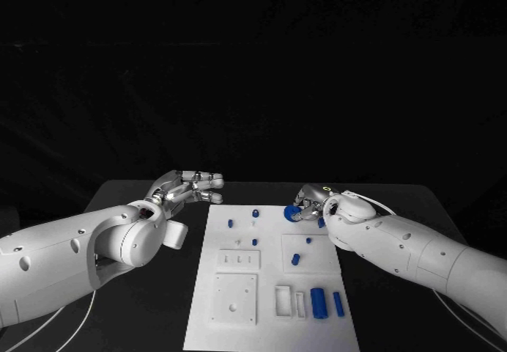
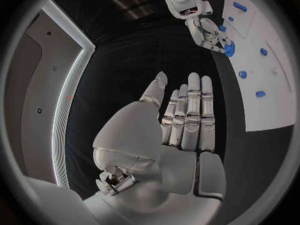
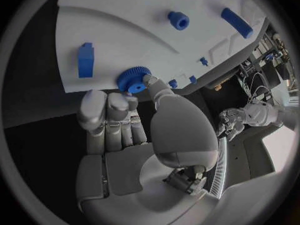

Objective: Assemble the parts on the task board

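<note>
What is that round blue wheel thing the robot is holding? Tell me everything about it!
The blue gear is a small round wheel with fine teeth all around its rim and a hole in its middle. It looks like smooth plastic. The right hand pinches it between fingertips, at the far right edge of the white task board. Whether it touches the board cannot be told. In the head view it shows as a blue disc at the hand's fingertips.

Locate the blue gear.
The blue gear is pinched by the right robot hand at the task board's far right edge in the head view.
</note>
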`<state>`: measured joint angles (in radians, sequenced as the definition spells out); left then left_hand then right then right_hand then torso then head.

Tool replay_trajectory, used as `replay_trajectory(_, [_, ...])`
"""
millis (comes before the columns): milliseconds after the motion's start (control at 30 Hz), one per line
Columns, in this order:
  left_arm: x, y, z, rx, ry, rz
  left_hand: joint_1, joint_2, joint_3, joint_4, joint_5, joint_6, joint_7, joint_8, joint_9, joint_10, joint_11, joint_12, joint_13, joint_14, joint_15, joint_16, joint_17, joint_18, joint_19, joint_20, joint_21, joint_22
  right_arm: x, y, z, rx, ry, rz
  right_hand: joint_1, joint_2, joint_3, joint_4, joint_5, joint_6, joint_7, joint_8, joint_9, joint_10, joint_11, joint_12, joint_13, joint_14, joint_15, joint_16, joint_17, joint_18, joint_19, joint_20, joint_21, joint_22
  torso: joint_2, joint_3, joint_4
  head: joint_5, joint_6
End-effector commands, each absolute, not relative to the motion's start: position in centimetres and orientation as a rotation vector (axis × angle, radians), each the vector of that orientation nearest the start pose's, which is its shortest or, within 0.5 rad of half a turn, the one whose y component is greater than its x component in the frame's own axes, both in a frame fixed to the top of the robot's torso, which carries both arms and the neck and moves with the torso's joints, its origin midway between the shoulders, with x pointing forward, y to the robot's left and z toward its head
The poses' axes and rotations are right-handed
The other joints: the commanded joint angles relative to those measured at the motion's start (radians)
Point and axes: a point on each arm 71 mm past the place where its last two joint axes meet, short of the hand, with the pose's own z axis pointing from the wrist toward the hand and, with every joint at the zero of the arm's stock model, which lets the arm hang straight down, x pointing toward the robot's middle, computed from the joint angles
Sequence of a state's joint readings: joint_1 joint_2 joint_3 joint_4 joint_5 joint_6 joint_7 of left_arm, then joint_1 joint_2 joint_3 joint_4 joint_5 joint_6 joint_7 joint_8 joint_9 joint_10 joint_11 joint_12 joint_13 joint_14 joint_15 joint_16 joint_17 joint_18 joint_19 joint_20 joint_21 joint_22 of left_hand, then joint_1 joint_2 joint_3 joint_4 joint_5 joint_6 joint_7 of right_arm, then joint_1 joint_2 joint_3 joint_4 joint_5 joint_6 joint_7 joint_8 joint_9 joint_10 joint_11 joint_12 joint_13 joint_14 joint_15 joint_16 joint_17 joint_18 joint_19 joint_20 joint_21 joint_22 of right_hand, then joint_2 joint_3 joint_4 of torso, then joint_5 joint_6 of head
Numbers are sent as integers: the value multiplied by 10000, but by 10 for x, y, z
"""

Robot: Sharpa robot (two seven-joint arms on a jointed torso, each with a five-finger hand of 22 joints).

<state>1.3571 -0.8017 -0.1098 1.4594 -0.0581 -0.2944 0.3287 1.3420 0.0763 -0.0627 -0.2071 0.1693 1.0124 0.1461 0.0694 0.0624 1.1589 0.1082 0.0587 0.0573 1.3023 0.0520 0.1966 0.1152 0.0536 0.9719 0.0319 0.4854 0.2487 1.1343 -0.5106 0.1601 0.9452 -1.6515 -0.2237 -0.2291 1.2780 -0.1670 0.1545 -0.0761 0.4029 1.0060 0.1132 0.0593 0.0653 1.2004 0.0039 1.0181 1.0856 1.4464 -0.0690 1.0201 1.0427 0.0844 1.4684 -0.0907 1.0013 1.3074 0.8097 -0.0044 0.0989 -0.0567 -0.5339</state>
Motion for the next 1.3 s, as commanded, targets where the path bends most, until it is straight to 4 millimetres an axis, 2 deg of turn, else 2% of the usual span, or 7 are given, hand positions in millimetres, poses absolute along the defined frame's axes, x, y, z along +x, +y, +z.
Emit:
replay_trajectory(33, [518, 203, -131, -9461, 14599, -15175, 34, -9, -43, 20, -18, -91, 11, -31, 14, -82, 24, 10, 16, -56, 21, 28, -15, 19, -41, 36, 65, -18, 582, -213, -212, -286, 17168, 2311, -62, 35, -69, 17, 24, 9, 11, 40, 4, -15, 28, 18, 7, 19, 29, 53, 31, -46, 215, 61, 66, 1288, 1, -3, 15, -4, 5])
replay_trajectory(167, [518, 203, -131, -9464, 14600, -15168, 34, -9, -43, 20, -18, -91, 11, -31, 14, -82, 24, 10, 16, -56, 21, 28, -15, 19, -41, 36, 65, -18, 582, -211, -213, -380, 17127, 2220, -22, 105, 51, -41, -72, 286, -38, 31, 4, 30, -7, 79, 46, 29, 7, 101, 96, -54, 222, 47, 147, 1304, 5, 6, 16, 1, 2])
replay_trajectory(400, [518, 203, -131, -9467, 14597, -15163, 34, -9, -43, 20, -18, -91, 11, -31, 14, -82, 24, 10, 16, -56, 21, 28, -15, 19, -41, 36, 65, -18, 581, -210, -213, -546, 16909, 1983, -197, 93, 1023, -326, -431, 1030, -224, 31, 25, 138, -136, 188, 144, 45, -81, 127, 180, -96, 213, -33, 254, 1315, 10, 14, -7, 14, 21])
replay_trajectory(500, [517, 203, -131, -9464, 14599, -15169, 42, -4, -38, 35, -21, -79, 8, -27, 15, -82, 22, 10, 17, -55, 20, 31, -15, 22, -36, 36, 68, -34, 580, -209, -213, -685, 16800, 1859, -196, 169, 1377, -391, -1201, 1381, -319, 35, 41, 266, -182, 318, 253, 59, -127, 169, 230, -126, 231, -76, 366, 1338, 16, 14, -8, 10, 32])
replay_trajectory(633, [517, 203, -131, -9467, 14599, -15165, 42, -4, -38, 35, -21, -79, 8, -27, 15, -82, 22, 10, 17, -55, 20, 31, -15, 22, -36, 36, 68, -34, 579, -208, -214, -860, 16731, 1704, -194, 161, 1807, -447, -1468, 1647, -383, 37, 42, 339, -212, 373, 313, 65, -164, 191, 258, -156, 233, -119, 451, 1351, 16, 14, -1, 4, 35])
replay_trajectory(933, [517, 204, -131, -9491, 14610, -15132, 42, -4, -38, 35, -21, -79, 8, -27, 15, -82, 22, 10, 17, -55, 20, 31, -15, 22, -36, 36, 68, -34, 578, -206, -214, -930, 16520, 1689, -254, 136, 2201, -544, -1456, 1807, -413, 31, 37, 384, -229, 389, 362, 68, -189, 190, 269, -175, 222, -149, 515, 1357, 19, 18, -4, -22, 69])
replay_trajectory(1300, [517, 206, -131, -9506, 14583, -15084, 42, -4, -38, 35, -21, -79, 8, -27, 15, -82, 22, 10, 17, -55, 20, 31, -15, 22, -36, 36, 68, -34, 564, -186, -192, -1047, 15102, 2463, -307, -8, 2307, -468, -1157, 1907, -449, 34, 37, 519, -265, 460, 450, 76, -216, 188, 248, -205, 271, -180, 756, 1405, 16, 18, -15, 7, 124])
